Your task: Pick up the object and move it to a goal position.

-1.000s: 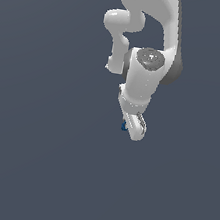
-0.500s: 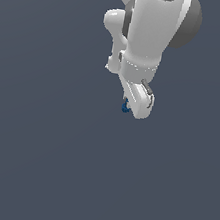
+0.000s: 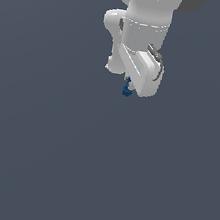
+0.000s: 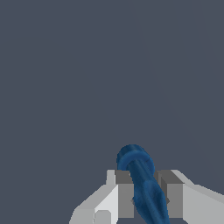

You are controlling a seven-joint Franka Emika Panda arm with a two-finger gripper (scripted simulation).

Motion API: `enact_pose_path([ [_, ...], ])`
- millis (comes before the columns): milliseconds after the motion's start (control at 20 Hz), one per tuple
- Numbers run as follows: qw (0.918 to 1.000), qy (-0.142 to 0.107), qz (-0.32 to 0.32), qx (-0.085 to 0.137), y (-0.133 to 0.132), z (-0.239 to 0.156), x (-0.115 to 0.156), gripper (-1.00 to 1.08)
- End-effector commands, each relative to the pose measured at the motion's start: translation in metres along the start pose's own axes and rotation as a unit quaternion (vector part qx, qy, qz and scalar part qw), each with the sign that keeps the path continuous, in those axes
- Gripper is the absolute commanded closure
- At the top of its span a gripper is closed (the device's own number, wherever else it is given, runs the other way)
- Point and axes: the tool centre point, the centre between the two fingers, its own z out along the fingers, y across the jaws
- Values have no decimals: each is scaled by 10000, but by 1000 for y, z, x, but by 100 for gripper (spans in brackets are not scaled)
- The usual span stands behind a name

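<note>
Item: your gripper [image 4: 142, 192], closed on the blue object [image 4: 141, 179], whose long axis runs lengthwise along the fingers [image 4: 124, 194], one end poking out beyond the tips.

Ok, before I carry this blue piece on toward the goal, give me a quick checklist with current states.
1. Dark blue object sits between the fingers: ok.
2. Gripper shut on it, pads against both sides in the wrist view: ok.
3. Object lifted off the surface: cannot tell; no shadow or contact shows.
4. Grip centred: cannot tell; part of the object juts past the fingertips.
5. Goal position visible: not ok; neither view shows a marker.
6. Obstacles near the gripper: ok; none shows in either view.
</note>
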Motion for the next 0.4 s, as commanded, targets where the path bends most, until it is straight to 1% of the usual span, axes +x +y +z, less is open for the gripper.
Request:
enact_pose_path([
  [0, 10000, -1, -2, -7, 0, -11, 2, 108],
  [350, 10000, -2, -5, -7, 0, -23, 3, 108],
])
